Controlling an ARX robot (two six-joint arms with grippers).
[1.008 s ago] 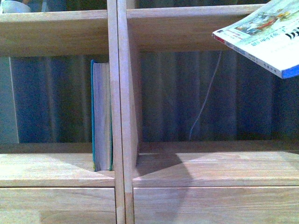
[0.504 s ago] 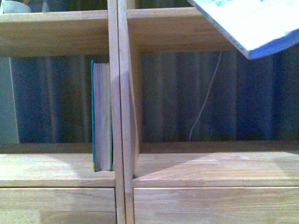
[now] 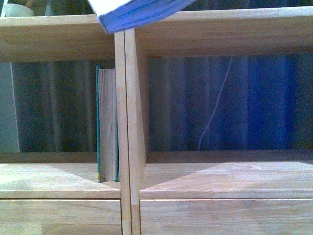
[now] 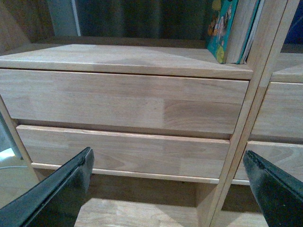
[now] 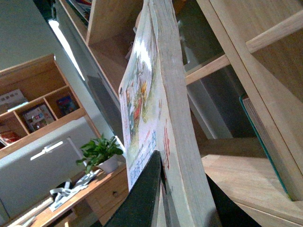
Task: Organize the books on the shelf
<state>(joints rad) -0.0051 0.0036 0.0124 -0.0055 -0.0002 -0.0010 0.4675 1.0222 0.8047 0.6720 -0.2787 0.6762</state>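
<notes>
With the left tool [image 4: 168,158] spread empty, the right tool [image 5: 182,194] pinches the white paperback [image 5: 139,104] up by the shelf [image 3: 220,32] top board, above the upright teal book [image 3: 106,125]; its corner could snag the divider [image 3: 126,122] and twist loose.

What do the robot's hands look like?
Both grippers are plain black. The left gripper has two finely ridged, wedge-shaped fingers that narrow toward the tips. The right gripper has flat dark fingers too. No cables, stickers or markings show, and the arms themselves are out of view.
</notes>
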